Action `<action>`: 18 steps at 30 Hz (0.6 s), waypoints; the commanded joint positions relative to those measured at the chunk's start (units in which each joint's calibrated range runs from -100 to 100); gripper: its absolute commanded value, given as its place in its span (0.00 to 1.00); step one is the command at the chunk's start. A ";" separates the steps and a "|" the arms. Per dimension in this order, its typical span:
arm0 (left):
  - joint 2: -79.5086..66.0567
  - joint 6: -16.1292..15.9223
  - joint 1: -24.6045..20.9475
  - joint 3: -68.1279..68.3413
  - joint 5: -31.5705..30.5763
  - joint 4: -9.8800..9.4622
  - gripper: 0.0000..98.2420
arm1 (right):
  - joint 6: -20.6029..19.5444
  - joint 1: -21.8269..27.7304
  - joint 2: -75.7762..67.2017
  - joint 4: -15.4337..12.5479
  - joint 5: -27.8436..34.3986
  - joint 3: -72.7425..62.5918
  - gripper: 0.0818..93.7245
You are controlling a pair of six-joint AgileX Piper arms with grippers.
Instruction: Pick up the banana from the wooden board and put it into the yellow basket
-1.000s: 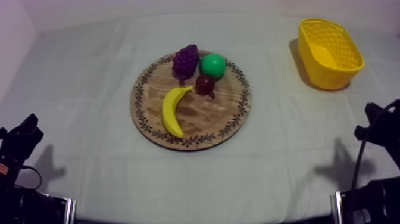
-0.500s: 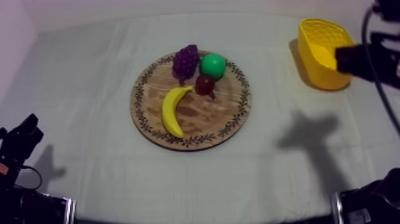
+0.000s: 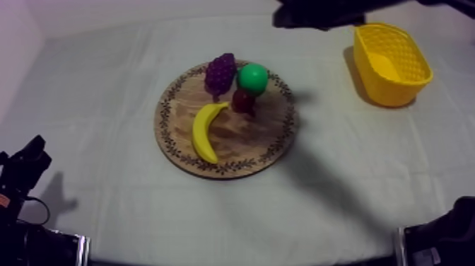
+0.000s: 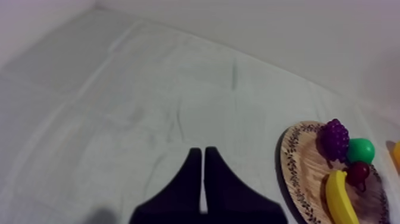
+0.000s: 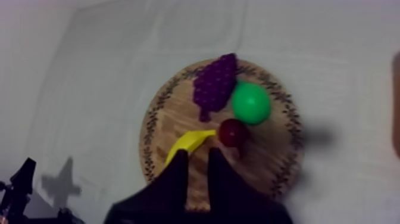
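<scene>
Right wrist view — right end effector (image 5: 199,156), parted and empty, points from beyond the board's far edge toward the curved yellow toy banana (image 5: 189,143), near-left on the round patterned wooden board (image 5: 169,116). A skewed descent could knock the small red fruit (image 5: 233,132) beside its tip.

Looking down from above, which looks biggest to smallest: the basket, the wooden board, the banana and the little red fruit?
Largest to smallest in the top view:
1. wooden board
2. basket
3. banana
4. small red fruit
The basket sits farther from the camera, so it may really be bigger than it looks.
</scene>
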 commanded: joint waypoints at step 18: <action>-0.03 0.00 -0.02 0.03 0.01 -0.01 0.00 | -3.47 -7.99 17.62 -2.57 6.31 -11.21 0.15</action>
